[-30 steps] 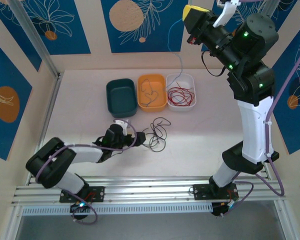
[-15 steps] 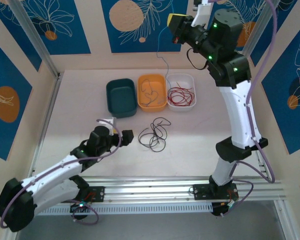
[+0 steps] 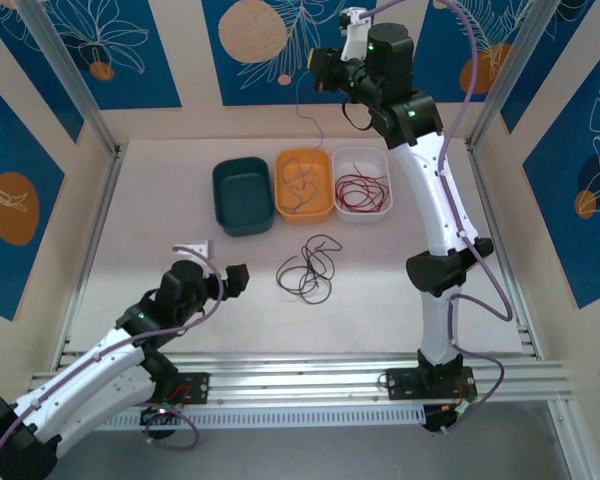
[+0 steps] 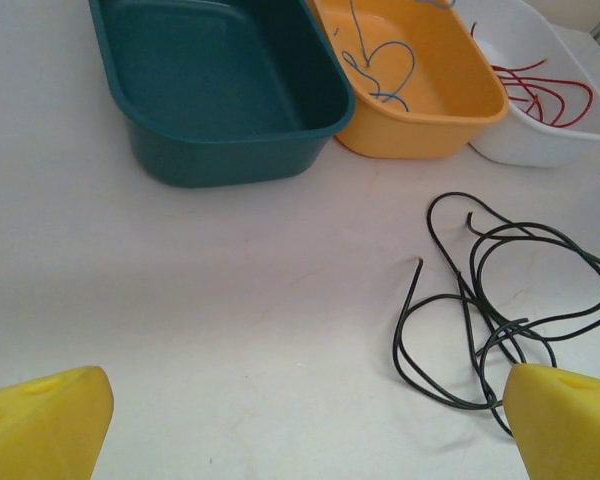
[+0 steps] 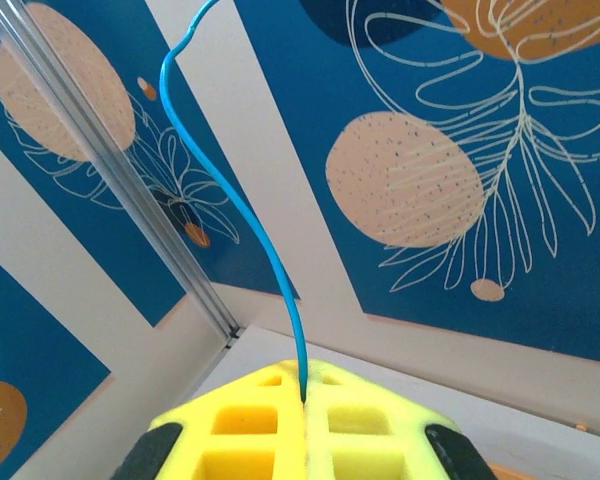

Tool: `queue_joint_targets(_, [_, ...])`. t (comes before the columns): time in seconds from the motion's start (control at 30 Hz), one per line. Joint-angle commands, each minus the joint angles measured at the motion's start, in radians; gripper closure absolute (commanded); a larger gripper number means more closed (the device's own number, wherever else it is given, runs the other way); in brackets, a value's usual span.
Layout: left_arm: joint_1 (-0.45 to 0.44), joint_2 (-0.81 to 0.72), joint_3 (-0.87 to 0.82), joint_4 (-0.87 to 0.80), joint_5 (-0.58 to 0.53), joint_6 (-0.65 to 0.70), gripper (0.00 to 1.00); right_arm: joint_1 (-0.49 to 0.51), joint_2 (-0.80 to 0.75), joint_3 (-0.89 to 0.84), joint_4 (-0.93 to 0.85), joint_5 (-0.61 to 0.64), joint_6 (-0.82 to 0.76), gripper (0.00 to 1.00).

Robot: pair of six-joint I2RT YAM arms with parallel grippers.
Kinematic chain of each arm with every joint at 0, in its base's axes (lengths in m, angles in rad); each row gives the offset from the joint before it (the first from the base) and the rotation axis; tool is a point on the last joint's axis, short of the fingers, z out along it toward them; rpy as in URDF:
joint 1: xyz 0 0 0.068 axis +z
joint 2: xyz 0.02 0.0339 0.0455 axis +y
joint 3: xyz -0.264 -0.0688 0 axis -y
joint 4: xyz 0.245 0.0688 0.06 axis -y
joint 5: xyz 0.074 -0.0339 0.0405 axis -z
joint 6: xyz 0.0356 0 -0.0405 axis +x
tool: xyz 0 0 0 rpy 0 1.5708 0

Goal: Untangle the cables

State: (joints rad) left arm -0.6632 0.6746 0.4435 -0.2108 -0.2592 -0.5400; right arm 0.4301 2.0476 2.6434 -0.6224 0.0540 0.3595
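The left tool (image 4: 305,425) hangs low, jaws spread wide and holding nothing, with bare surface (image 4: 180,280) ahead of it. The black cables (image 4: 500,290) lie loose just beyond its right finger. The right tool (image 5: 305,402), high near the back wall, is clenched on a blue cable (image 5: 242,215): its wrist view shows the pinch, the overhead one the strand dropping toward the orange bin (image 3: 282,200).

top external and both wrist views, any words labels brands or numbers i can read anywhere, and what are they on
No text can be read in any of the views.
The teal bin, orange bin and white bin are plain, with no label or mark.
The wall panels carry only leaf and circle drawings, no lettering.
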Motion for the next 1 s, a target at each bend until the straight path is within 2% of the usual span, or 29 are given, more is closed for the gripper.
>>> queue_joint_targets(0.0, [0.009, -0.016, 0.029, -0.041, -0.026, 0.016, 0.0, -0.018, 0.038, 0.036, 0.026, -0.032, -0.02, 1.0])
queue_joint_targets(0.2, [0.009, -0.025, 0.027, -0.047, -0.027, 0.009, 0.0, -0.047, 0.099, 0.023, -0.031, -0.052, 0.008, 1.0])
queue_joint_targets(0.53, [0.014, -0.002, 0.025, -0.021, -0.025, 0.015, 0.0, -0.04, 0.119, -0.147, -0.088, -0.074, 0.06, 1.0])
queue_joint_targets(0.8, [0.021, 0.024, 0.024, 0.003, 0.005, 0.015, 0.0, -0.029, 0.223, -0.155, -0.252, -0.075, 0.08, 1.0])
queue_joint_targets(0.97, [0.023, 0.032, 0.02, 0.011, 0.012, 0.014, 0.0, -0.021, 0.269, -0.178, -0.292, -0.096, 0.082, 1.0])
